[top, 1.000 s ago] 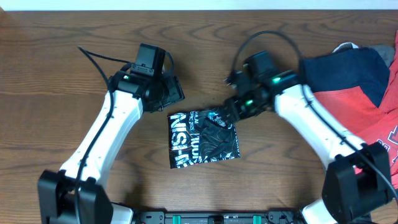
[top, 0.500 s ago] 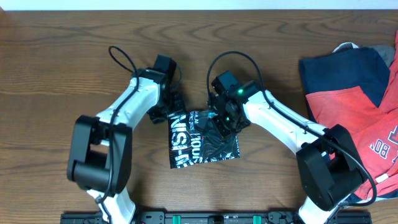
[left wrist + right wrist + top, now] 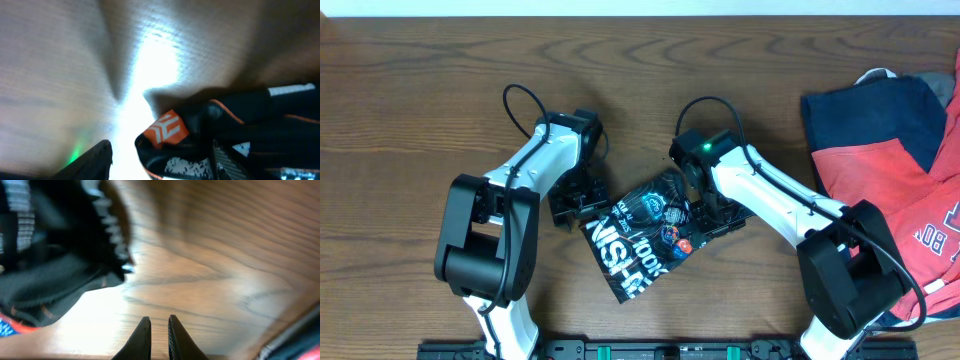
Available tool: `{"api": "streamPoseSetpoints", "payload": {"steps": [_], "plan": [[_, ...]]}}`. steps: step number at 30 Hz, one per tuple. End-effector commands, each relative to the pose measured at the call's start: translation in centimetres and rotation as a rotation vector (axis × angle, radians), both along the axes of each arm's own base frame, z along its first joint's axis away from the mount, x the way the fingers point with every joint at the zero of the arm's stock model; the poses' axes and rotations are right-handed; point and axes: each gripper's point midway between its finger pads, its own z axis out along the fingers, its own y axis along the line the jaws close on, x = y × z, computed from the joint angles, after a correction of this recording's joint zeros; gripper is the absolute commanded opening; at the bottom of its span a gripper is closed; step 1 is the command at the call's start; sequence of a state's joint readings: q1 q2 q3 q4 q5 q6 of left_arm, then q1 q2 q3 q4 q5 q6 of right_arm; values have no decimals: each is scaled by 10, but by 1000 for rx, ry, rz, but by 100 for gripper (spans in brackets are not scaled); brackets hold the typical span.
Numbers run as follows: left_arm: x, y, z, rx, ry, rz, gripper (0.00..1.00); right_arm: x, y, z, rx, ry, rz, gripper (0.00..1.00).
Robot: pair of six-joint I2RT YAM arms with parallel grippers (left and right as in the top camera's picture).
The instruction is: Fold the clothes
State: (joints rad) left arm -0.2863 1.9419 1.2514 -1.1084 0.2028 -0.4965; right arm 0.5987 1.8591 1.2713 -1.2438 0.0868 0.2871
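Overhead: two white arms fold inward over the wooden table (image 3: 420, 90), elbows out and wrists turned down at its centre. The left gripper (image 3: 570, 205) sits just beside the left corner of the one black jersey (image 3: 640, 240), and the right gripper (image 3: 712, 216) is at its right edge. The jersey lies folded into a rough rectangle, tilted, with bold white lettering toward its lower left and small blue and red logos near its middle. A heap of red-and-navy garments (image 3: 890, 130) lies well apart at the right edge; its pieces cannot be counted. Left wrist: one dark finger (image 3: 95, 160) shows at lower left, separated by bright table from the jersey's rumpled black edge, which bears an orange tag (image 3: 167, 129) and thin orange piping; the jaws stand apart, holding nothing visible. Right wrist: the right gripper's (image 3: 158, 321) two dark fingertips stand almost together, a thin slit between them and nothing in it, over bare wood; the blurred jersey (image 3: 50, 255) fills the upper left, clear of the tips.
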Motion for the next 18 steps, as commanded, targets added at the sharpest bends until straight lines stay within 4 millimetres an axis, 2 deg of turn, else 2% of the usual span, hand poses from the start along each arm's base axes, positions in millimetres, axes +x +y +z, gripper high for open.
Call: {"api": "streamPoseSetpoints", "payload": {"steps": [1, 5, 8, 10, 12, 14, 15, 16, 18], "plan": [[-10, 4, -1, 19, 43, -12, 64, 5, -12, -1, -70, -40, -48, 8], [-17, 6, 10, 22, 57, -24, 64, 3, -12, 1, -63, -40, -92, 8], [-9, 4, 27, 1, -24, -23, 64, 6, -10, 7, -33, -65, -163, 8], [5, 0, 39, -27, -123, -23, 66, 9, -2, 11, 32, -74, -185, 9], [25, -6, 51, -67, -251, -36, 72, 14, 8, 13, 113, -78, -174, 10], [49, -13, 63, -112, -387, -84, 89, 17, 21, 14, 199, -66, -161, 11], [59, -18, 68, -138, -440, -113, 93, 17, 24, 15, 224, -59, -161, 12], [67, -25, 71, -180, -482, -153, 98, 17, 26, 15, 236, -55, -165, 12], [77, -49, 77, -323, -551, -290, 100, 18, 25, 15, 244, -53, -174, 13]]}}
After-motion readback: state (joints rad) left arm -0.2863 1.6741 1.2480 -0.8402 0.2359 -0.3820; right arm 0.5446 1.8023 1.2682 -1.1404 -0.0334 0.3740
